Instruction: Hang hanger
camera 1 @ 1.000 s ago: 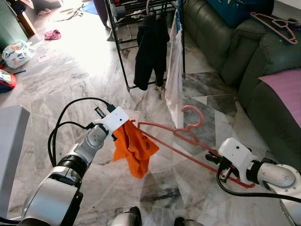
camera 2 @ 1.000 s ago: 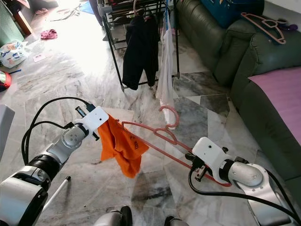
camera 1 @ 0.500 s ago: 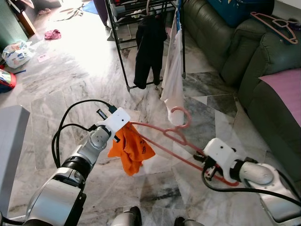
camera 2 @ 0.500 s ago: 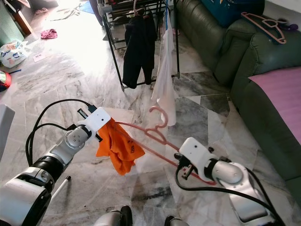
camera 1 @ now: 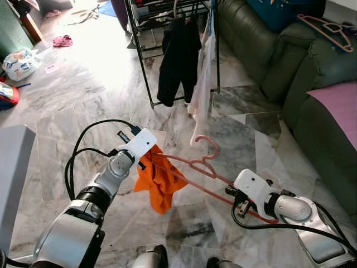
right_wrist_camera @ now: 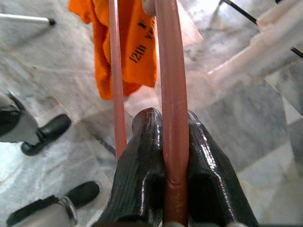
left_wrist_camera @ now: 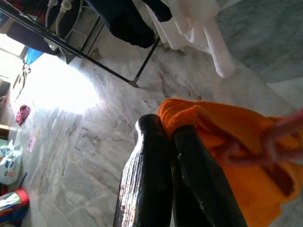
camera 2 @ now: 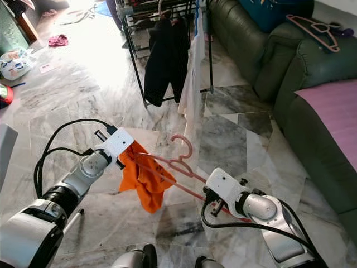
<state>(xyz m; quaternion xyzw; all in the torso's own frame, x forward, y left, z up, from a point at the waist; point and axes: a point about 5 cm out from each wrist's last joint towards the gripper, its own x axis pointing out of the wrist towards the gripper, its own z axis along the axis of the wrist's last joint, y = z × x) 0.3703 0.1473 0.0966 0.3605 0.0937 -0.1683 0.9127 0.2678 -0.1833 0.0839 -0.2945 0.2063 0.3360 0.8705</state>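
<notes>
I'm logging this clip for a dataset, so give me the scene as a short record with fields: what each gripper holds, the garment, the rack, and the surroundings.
left gripper: shut on the orange shirt
right gripper: shut on the pink hanger, at one end
orange shirt: hanging from the left gripper, above the floor
clothes rack: ahead, holding a dark garment and a white garment
surroundings: marble floor, green sofa to the right

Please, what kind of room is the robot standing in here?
Most likely a living room in a home, used for drying laundry. A dark green sofa stands on the right, a black clothes rack with garments hanging stands on the marble floor, and small belongings lie scattered on the far left.
</notes>
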